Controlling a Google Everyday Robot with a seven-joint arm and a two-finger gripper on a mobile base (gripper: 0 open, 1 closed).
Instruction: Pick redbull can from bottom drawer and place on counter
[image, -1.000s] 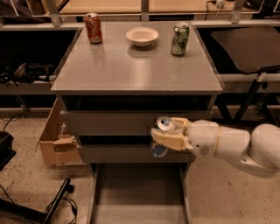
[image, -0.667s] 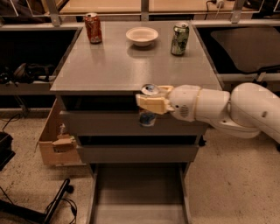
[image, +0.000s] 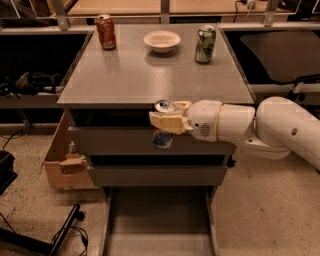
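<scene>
My gripper (image: 166, 121) is shut on the redbull can (image: 163, 137) and holds it upright in front of the upper drawers, just below the front edge of the counter (image: 145, 75). The can's silver top shows above the fingers and its blue body below them. The white arm reaches in from the right. The bottom drawer (image: 157, 225) is pulled out near the floor, and what shows of its tray is bare.
On the counter stand a red-orange can (image: 106, 31) at the back left, a white bowl (image: 162, 41) at the back middle and a green can (image: 205, 44) at the back right. A cardboard box (image: 65, 160) sits left of the cabinet. Cables lie on the floor at the left.
The gripper has carried the redbull can up and to the left, from the level of the middle drawer to just under the counter's front edge.
</scene>
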